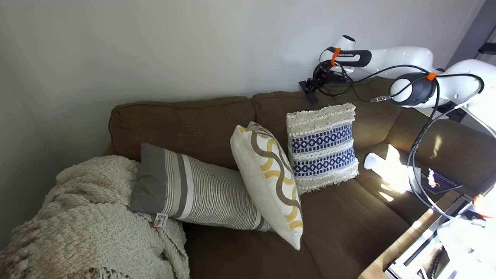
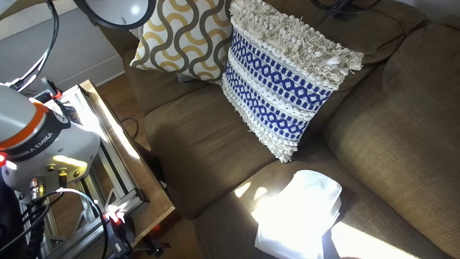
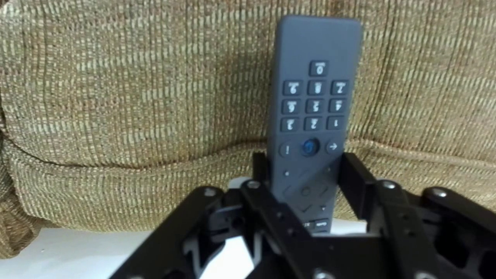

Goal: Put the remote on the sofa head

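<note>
The remote (image 3: 314, 104) is a slim dark grey bar with number keys, seen close up in the wrist view. My gripper (image 3: 304, 168) has a finger against each long side of its lower half and is shut on it. The fabric sofa head (image 3: 155, 116) fills the view behind the remote. In an exterior view the gripper (image 1: 323, 79) is low over the right part of the sofa head (image 1: 217, 102), and a dark bar that looks like the remote (image 1: 309, 93) sticks out below it. Whether the remote touches the fabric I cannot tell.
The wall (image 1: 193, 46) rises close behind the backrest. A blue and white fringed pillow (image 1: 323, 147) leans below the gripper, beside a yellow-patterned pillow (image 1: 271, 182) and a striped pillow (image 1: 209, 193). White cloth (image 2: 302, 216) lies on the seat. Cables (image 1: 418, 139) hang from the arm.
</note>
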Available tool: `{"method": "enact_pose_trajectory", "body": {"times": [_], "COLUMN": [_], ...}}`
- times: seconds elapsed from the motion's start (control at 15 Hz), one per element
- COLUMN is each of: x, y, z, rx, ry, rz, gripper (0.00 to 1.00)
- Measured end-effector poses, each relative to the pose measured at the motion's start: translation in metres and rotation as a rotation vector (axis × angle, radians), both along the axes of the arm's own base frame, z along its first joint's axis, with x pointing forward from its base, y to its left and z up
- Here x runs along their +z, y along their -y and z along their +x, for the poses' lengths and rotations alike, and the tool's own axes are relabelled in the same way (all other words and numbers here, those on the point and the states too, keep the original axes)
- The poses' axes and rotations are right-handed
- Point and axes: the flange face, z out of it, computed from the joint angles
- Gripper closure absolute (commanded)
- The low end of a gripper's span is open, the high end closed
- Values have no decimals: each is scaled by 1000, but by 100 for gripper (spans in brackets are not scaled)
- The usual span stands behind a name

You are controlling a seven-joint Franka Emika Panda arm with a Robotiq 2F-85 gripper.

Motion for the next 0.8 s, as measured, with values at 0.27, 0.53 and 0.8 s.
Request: {"method": "enact_pose_trajectory", "body": {"times": [0.27,0.53,0.8], "x": [-2,0,26], "y": [-1,-1,-2], "z": [1,2,4], "rx": [0,-2,-9], "ry": [8,18,57], "rz": [-2,-6,-6], "gripper": [0,0,0]}}
